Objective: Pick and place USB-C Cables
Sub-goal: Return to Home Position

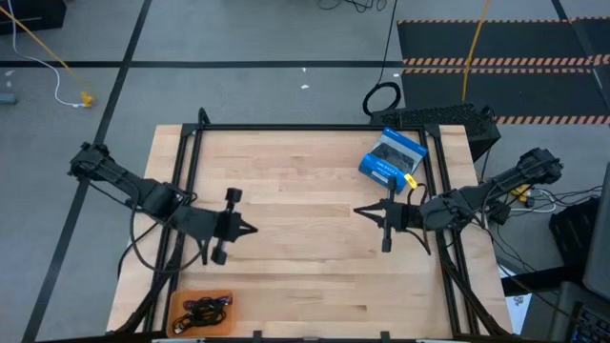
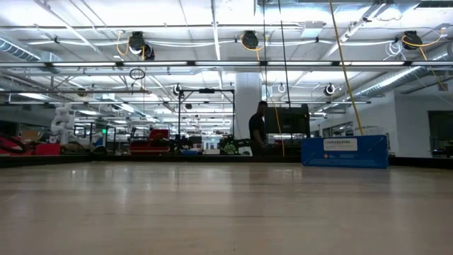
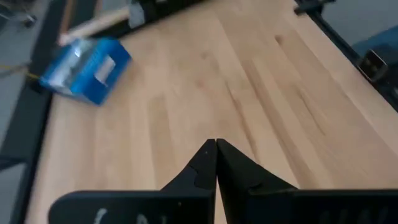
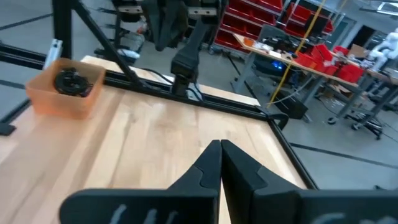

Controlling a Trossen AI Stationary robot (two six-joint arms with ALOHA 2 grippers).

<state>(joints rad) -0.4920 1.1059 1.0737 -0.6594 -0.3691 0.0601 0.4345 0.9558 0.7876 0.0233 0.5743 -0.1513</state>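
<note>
Your left gripper and right gripper were both pinched shut and empty, apart above the worktop. The USB-C cables lay bunched in the orange bin at its corner, so only parking the arms seemed left.

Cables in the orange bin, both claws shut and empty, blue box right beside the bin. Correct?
No. The blue box lies far from the orange bin, on the right arm's side, per the high view. Cables are in the bin; left claw and right claw are shut, empty.
</note>
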